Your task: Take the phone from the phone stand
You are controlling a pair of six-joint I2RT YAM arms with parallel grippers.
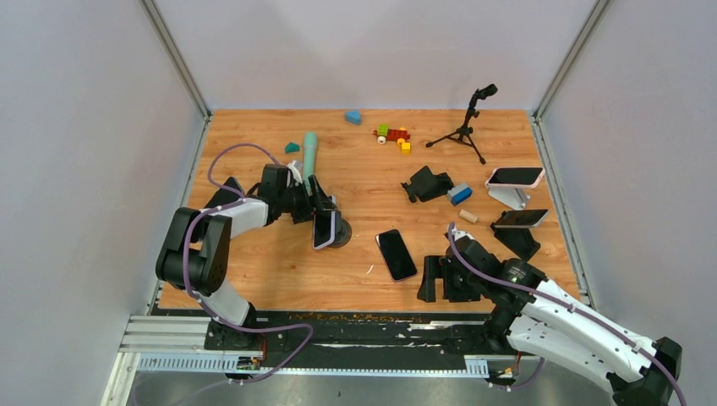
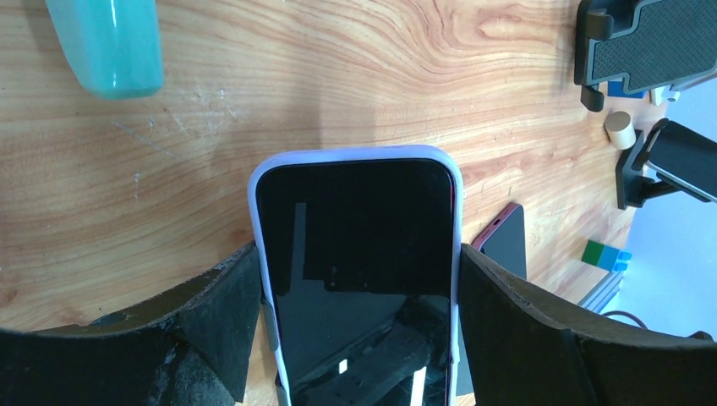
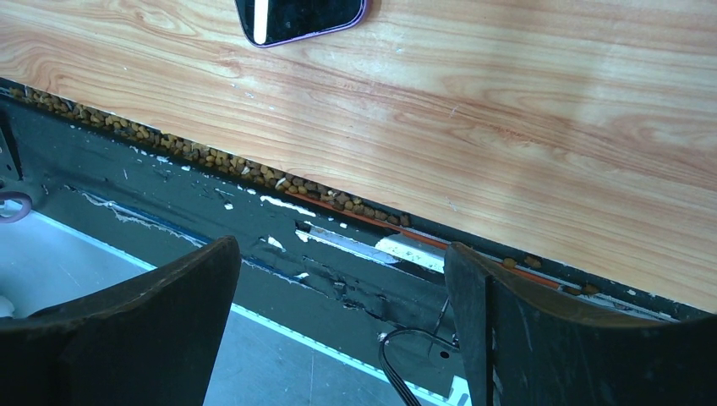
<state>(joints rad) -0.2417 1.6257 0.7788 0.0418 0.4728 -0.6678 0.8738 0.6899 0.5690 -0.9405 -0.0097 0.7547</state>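
Note:
A phone [image 1: 324, 228] in a pale lavender case stands upright on a dark phone stand [image 1: 342, 240] left of the table's middle. My left gripper [image 1: 322, 216] reaches it from the left. In the left wrist view the phone [image 2: 355, 203] fills the gap, and both fingers [image 2: 221, 309] press against its side edges, so the gripper [image 2: 358, 254] is shut on it. The stand is hidden there behind the phone. My right gripper [image 1: 441, 279] hangs open and holds nothing [image 3: 342, 330] over the table's near edge.
A second phone [image 1: 396, 254] lies flat mid-table. Two more phones sit on stands at the right [image 1: 514, 178] [image 1: 520, 218]. An empty black stand [image 1: 427, 183], a teal cylinder [image 1: 310, 152], a small tripod [image 1: 465, 127] and toy bricks [image 1: 393, 135] lie further back.

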